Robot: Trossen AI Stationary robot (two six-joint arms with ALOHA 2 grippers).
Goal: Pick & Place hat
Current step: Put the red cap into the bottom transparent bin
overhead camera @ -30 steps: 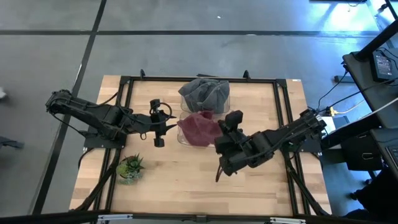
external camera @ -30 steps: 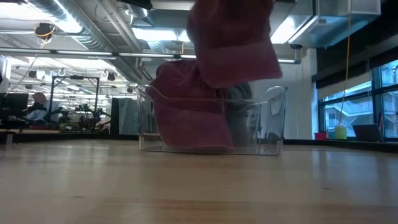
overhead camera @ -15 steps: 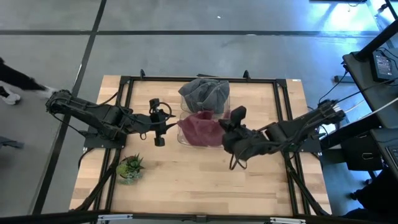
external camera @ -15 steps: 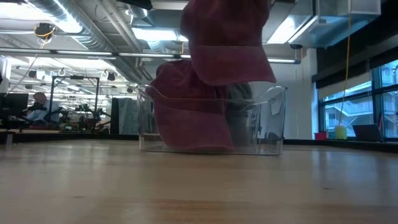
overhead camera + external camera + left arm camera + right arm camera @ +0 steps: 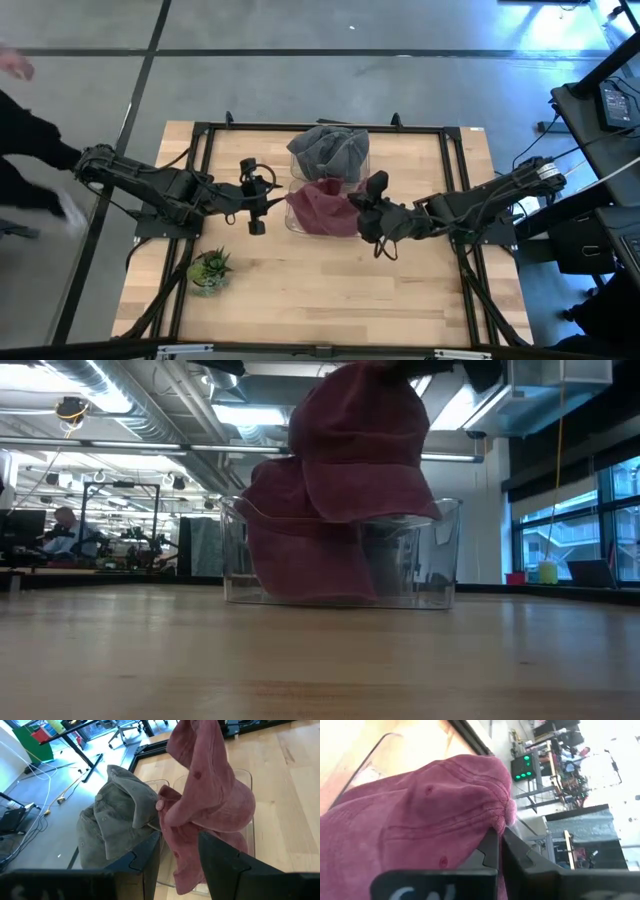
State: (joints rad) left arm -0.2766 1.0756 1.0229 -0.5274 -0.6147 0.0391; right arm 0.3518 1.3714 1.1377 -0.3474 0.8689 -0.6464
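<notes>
My right gripper [image 5: 360,213] is shut on a maroon hat [image 5: 360,450] that hangs over a clear bin [image 5: 440,555] at the table's middle. The hat also shows in the left wrist view [image 5: 200,775]. A second maroon hat [image 5: 290,555] lies in that bin. A grey hat [image 5: 328,150] lies in a second clear bin on the far side of the first. My left gripper [image 5: 260,197] is open and empty, left of the bins, well above their height. My right gripper pinches a bunched fold of the maroon hat's cloth [image 5: 496,815] between its two shut fingers, coming from the table's right side. The hat hangs below the fingers over the bin. Whether its lower edge [image 5: 370,510] touches the hat in the bin, I cannot tell.
A small potted plant [image 5: 210,270] stands at the near left of the table. A black frame [image 5: 320,127] runs around the work area. A person's dark trouser legs show beyond the table's left edge.
My right gripper has gone down toward the bin, still shut on the maroon hat. The hat has come down, and its lower edge now hangs at the bin's rim. A person has come into view at the left.
</notes>
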